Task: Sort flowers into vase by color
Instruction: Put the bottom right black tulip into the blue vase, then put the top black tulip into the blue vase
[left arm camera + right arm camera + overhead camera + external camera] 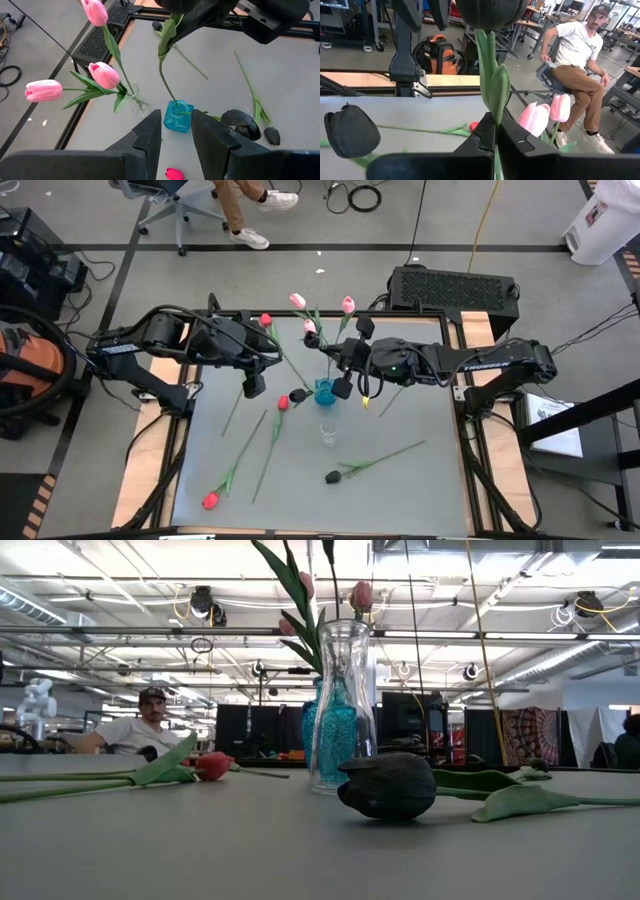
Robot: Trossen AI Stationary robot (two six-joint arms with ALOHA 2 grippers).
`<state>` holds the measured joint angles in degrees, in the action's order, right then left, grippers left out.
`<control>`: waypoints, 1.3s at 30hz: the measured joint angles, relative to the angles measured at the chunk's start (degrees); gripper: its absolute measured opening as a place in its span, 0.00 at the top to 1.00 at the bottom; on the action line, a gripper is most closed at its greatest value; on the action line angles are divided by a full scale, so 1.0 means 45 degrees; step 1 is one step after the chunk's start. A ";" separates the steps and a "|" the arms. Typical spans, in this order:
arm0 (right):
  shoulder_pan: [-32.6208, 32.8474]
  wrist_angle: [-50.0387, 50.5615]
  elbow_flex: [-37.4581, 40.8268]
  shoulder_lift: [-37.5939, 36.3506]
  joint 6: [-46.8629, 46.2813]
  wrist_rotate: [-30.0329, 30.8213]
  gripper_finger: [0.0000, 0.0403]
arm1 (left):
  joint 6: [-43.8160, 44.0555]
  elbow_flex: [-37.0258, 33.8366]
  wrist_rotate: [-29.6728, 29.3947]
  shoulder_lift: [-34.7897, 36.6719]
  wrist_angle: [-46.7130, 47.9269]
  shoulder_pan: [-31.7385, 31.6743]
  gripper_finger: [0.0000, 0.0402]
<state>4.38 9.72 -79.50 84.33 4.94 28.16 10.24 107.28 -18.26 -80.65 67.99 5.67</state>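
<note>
Taken on the high view's clock face, 6 o'clock edge nearest:

- Nearest, at 7 o'clock on the bench (420, 500): one red tulip (210, 500) lying flat, stem running up towards centre
- At 6 o'clock: lying black tulip (333, 476), flat, stem trailing off towards 4 o'clock
- Just beyond it: empty clear vase (328, 432), upright, apart from the lying black tulip
- Near centre: one red and one black tulip head (283, 402) lying close together, just at 9 o'clock of the blue vase (324, 391), which stands upright
- Left hand (176, 137) hovering above the bench at 9 o'clock of the blue vase, fingers spread a little, nothing between them
- Right hand (495, 135) reaching in from 3 o'clock above the blue vase, fingers pressed together on the green stem of the held black tulip (490, 12); stem upright, head uppermost, lower end at the mouth of the blue vase; inside or just above, cannot tell
- Towards 12 o'clock of the blue vase: second clear vase (135, 97) holding three pink tulips (104, 75), heads fanned outward
- At 11 o'clock, beside the left arm: another red tulip (265, 319), its stem slanting towards the blue vase
- Beyond the bench: orange vacuum (440, 52) on the floor and a seated person (575, 65)
</note>
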 joint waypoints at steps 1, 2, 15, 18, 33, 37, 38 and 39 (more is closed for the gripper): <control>0.0000 0.0009 0.0000 0.0000 -0.0002 0.0000 1.00 | 0.0000 0.0000 0.0000 -0.0004 0.0000 0.0011 0.72; 0.0000 0.0027 0.0000 0.0000 -0.0002 0.0000 1.00 | 0.0000 0.0000 0.0000 -0.0004 0.0000 0.0019 0.72; 0.0000 0.0098 0.0000 0.0000 0.0027 -0.0547 0.98 | -0.0005 0.0000 0.0000 0.0000 0.0000 0.0019 0.72; 0.0000 0.0102 0.0000 0.0000 0.0032 -0.0694 0.94 | -0.0007 0.0000 0.0000 0.0000 0.0000 0.0019 0.72; 0.0000 0.0892 -0.0005 -0.0005 0.0039 -0.0688 0.64 | 0.0000 0.0000 0.0000 0.0001 0.0000 0.0019 0.72; 0.0000 0.1859 -0.0005 -0.0005 -0.0398 -0.0685 0.58 | 0.0000 0.0003 0.0000 -0.0001 0.0000 0.0019 0.72; 0.0000 0.2130 -0.0005 -0.0005 -0.0567 -0.0681 0.57 | 0.0000 0.0003 0.0000 -0.0001 0.0000 0.0019 0.72; 0.0004 0.2395 -0.0005 -0.0005 -0.0753 -0.0680 0.56 | -0.0002 0.0000 0.0000 -0.0002 0.0000 0.0019 0.72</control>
<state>4.40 20.49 -79.53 84.31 1.55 25.10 10.23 107.28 -18.26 -80.66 67.99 5.76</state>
